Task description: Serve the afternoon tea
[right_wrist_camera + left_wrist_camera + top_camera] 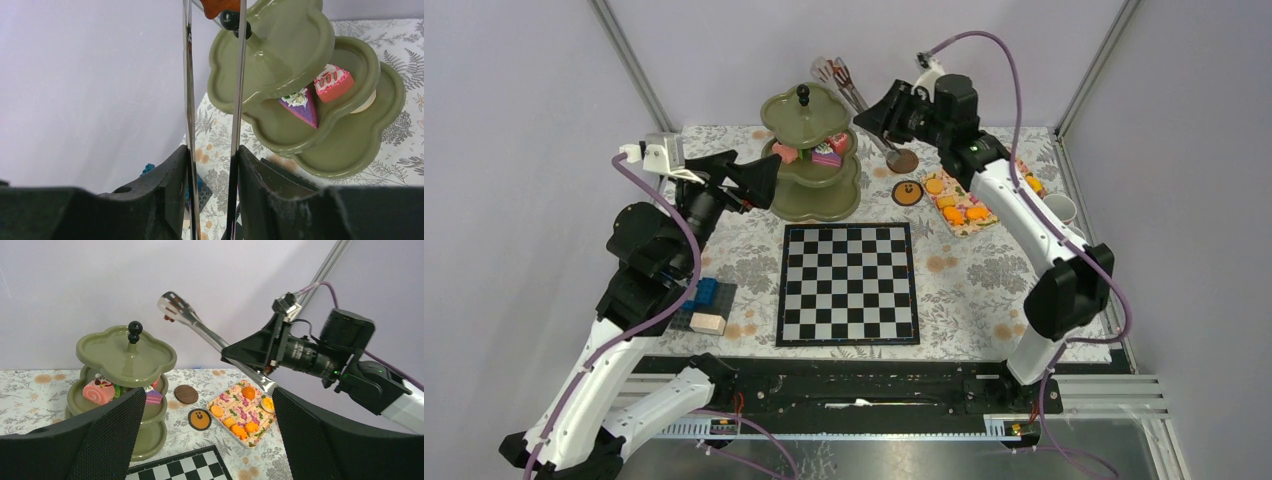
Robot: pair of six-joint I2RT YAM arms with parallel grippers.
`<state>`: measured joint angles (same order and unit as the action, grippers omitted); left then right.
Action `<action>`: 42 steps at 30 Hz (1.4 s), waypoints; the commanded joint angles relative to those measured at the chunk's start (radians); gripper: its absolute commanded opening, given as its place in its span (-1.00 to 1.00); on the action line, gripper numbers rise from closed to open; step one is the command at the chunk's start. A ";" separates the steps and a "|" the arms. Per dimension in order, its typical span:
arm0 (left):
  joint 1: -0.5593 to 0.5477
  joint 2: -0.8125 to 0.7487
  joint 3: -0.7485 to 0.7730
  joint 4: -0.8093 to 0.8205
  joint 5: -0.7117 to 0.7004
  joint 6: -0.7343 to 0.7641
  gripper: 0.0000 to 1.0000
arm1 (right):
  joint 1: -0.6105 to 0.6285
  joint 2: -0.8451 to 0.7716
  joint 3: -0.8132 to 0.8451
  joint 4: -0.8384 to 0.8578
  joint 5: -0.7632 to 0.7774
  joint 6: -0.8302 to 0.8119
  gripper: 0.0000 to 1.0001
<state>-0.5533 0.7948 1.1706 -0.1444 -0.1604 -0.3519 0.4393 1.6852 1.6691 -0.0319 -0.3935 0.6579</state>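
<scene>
Right fingers (pixel 879 110) pinch the tongs (pixel 852 93) low on their handle in the top view. The left fingers (pixel 749 178) hover high and well short of the stand (pixel 814 202), only overlapping its left side in the top view. Counted here: one three-tier stand, one chessboard (pixel 849 283), one tray (pixel 964 228), two brown coasters (pixel 908 192) lying on the surface (pixel 964 270), one cup (pixel 1060 208) that I can make out, one blue block (pixel 707 292) and one beige block (pixel 708 322). From the left wrist, the left fingers (pixel 100 440) stand spread wide with nothing between them. The tray carries six orange pieces (pixel 239 431) by my count, and the stand's middle tier shows one pink roll (pixel 98 391) and one purple slice (pixel 153 397). From the right wrist, both tong arms run between the squeezing pads (pixel 175 195), and one brown pastry (pixel 220 6) sits at the tips, close above the knob (pixel 230 20). I judge that lowering here could strike the knob, or the pastry could land on it and roll off. The long tongs might also pivot in so narrow a pinch and loosen their hold. One pink cake (pixel 332 82) shares the middle tier.
</scene>
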 commanded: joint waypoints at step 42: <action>0.004 -0.004 -0.035 -0.016 -0.005 0.030 0.98 | 0.016 -0.356 -0.226 -0.264 0.624 -0.310 0.02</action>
<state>-0.5533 0.7811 1.1507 -0.1883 -0.1654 -0.3443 0.5167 1.4437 1.6039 -0.3035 0.0574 0.4126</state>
